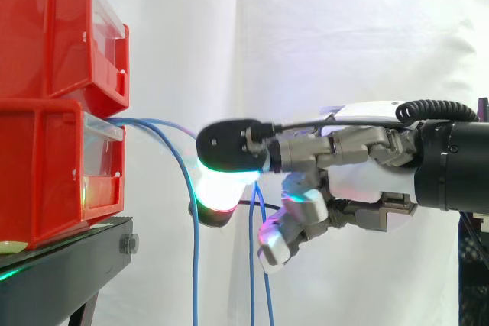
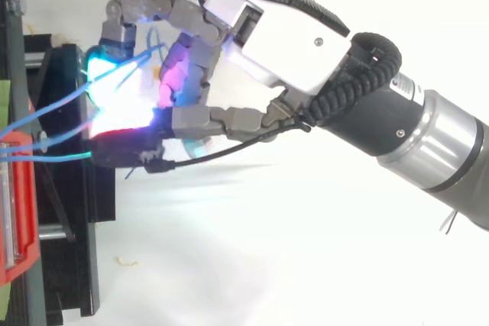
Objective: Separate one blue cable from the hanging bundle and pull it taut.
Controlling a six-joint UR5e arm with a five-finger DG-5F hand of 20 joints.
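Starting with the hand [image 1: 359, 177]: reaches in level from the right edge of the side view, stretched out toward the left. Pinches a blue cable [image 1: 157, 123] between the glowing fingertips [image 1: 223, 187], with one long finger on top and the thumb underneath, so closed on that cable rather than spread wide. Has the other fingers curled under the palm, lower middle of the frame, lit white and pink. Seen from above, same hand [image 2: 290, 36] in the upper middle, with fingers bent round to the left into a bright cyan and white glare, red at the lower pad.

Can follow the pinched cable from the pads up and left to where the two red bins [image 1: 46, 166] meet near the left edge. Runs nearly straight, with just a slight sag. Below the pads, got two blue strands [image 1: 252, 265] dropping off the bottom edge. Also spotting a loose blue cable [image 1: 195, 257] leaving the same bin front, curving down left of the hand and hanging apart from the pads. Found the bins stacked on a black stand [image 1: 76, 257] in the lower left corner. Behind everything, a white curtain [image 1: 344, 36].
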